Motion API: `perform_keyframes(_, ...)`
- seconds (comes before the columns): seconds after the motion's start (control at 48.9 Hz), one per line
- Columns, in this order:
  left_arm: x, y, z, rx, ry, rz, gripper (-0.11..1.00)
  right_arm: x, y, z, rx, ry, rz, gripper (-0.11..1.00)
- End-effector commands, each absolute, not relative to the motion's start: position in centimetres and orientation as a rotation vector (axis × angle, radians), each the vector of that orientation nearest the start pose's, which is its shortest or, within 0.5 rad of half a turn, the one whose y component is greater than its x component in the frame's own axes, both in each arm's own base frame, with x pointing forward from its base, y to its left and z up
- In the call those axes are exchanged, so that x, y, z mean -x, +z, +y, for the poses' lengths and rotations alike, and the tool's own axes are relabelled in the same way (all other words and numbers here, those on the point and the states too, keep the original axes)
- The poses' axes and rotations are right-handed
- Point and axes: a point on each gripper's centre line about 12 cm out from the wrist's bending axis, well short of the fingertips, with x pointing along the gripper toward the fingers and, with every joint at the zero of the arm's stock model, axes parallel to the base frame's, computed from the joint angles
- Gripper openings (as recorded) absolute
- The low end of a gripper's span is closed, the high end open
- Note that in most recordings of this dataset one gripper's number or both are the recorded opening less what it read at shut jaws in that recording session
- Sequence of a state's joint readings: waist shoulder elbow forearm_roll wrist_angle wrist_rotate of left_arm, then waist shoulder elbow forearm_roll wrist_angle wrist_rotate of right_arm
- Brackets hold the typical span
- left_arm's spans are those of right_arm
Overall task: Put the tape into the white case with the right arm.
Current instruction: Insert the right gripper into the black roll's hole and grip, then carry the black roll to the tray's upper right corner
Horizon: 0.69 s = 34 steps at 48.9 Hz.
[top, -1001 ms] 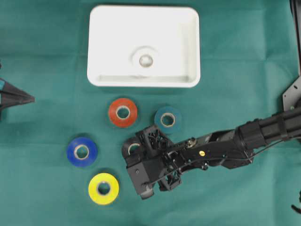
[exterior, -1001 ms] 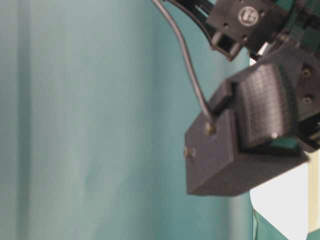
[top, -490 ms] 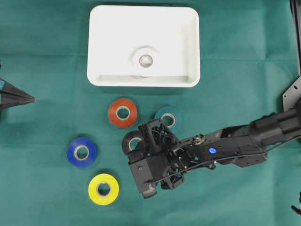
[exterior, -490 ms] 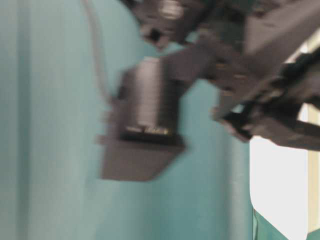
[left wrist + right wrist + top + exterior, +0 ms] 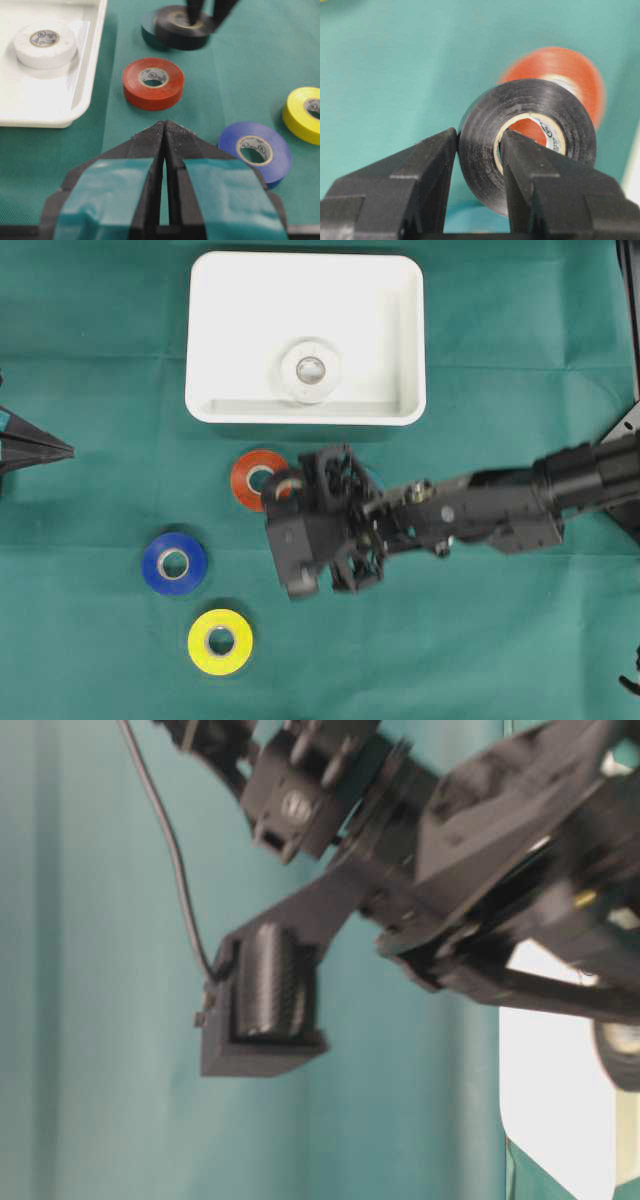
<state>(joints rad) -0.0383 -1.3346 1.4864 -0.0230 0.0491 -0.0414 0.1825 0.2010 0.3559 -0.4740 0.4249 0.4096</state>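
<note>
the right claw (image 5: pixel 476 150) is pinching the black tape (image 5: pixel 530 135) through its wall: one finger is sitting inside the cardboard core, the other is pressing on the outer face, so the roll is held roughly flat between them. in the overhead view the right arm (image 5: pixel 480 510) is carrying it just below the white case (image 5: pixel 405 340), partly over the red roll (image 5: pixel 245 475), with the teal roll mostly hidden beneath the wrist.

judging by its look, the roll is light, stiff and round, with a smooth, slightly slick outer wrap; it is not fragile, and a firm squeeze across the wall is unlikely to deform it. the rim pinch seems the sensible hold, since the full width of the roll looks broad for these narrow fingers. the risk i am seeing is the roll pivoting around the single pinch point while swinging, so a gentle carry would be wise.

a white roll (image 5: pixel 310 370) is already lying flat in the middle of the case, so the free floor to either side of it looks the better drop spot. the blue roll (image 5: pixel 174 562) and yellow roll (image 5: pixel 220 641) are lying on the green surface (image 5: pixel 100 390), well below the case.

the left claw (image 5: pixel 165 135) is closed on nothing, parked far left of the case.
</note>
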Motion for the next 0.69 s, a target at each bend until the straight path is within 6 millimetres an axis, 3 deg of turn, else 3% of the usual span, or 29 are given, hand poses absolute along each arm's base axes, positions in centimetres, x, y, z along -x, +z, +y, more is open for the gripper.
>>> perform_keyframes(0.0, -13.6, 19.0, -0.5, 0.064, -0.03, 0.194, 0.0, -44.0, 18.5, 3.3, 0.178, -0.045, 0.862, 0.01)
perform_keyframes(0.409, -13.6, 19.0, -0.5, 0.062, -0.03, 0.196, 0.0, -43.2, 19.3, -8.7, 0.068, -0.29, 0.842, 0.01)
perform_keyframes(0.674, -13.6, 19.0, -0.5, 0.062, -0.03, 0.194, 0.0, -42.3, 18.9, -12.9, 0.062, -0.339, 0.791, 0.01)
